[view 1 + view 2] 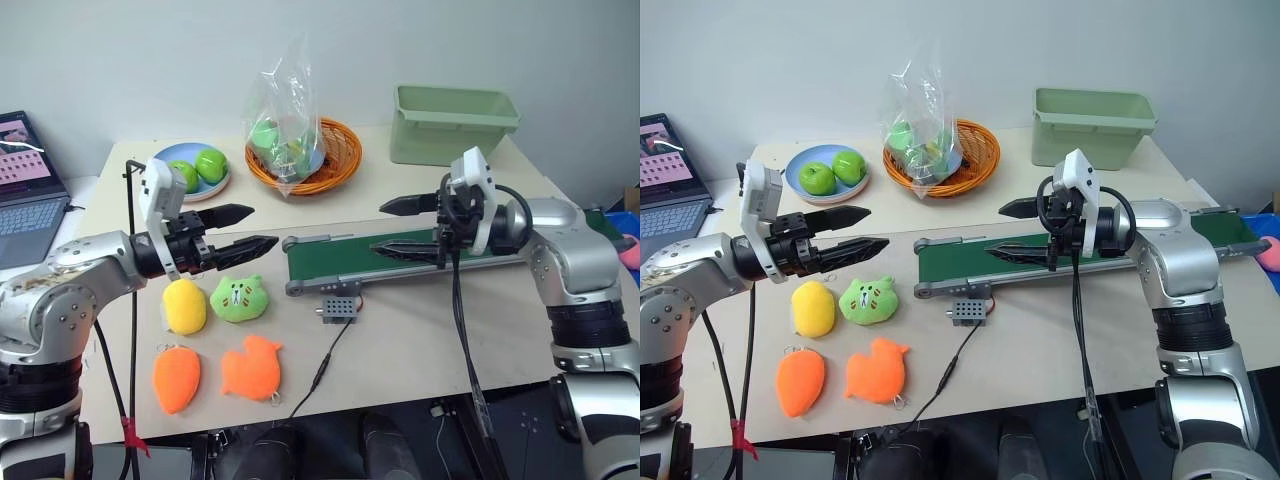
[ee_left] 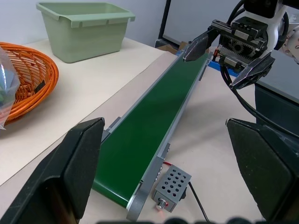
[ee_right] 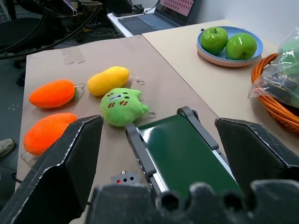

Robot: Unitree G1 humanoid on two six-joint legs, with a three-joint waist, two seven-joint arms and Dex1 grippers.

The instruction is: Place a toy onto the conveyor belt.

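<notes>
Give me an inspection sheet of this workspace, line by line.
Surface: beige table.
Job's things: orange oval toy at the near left; conveyor belt bare.
Clutter: yellow plush, green plush, orange duck plush, apple plate, basket with bag, green bin.
Grippers: left gripper open, empty; right gripper open above the belt.
Cables: black wire from the grey box.
Surroundings: laptop.

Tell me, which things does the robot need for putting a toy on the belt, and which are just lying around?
For the job: oval orange toy, conveyor belt, left gripper and right gripper, both open.

Just lying about: yellow plush, green plush, orange duck plush, apples, basket, green bin, laptop.
</notes>
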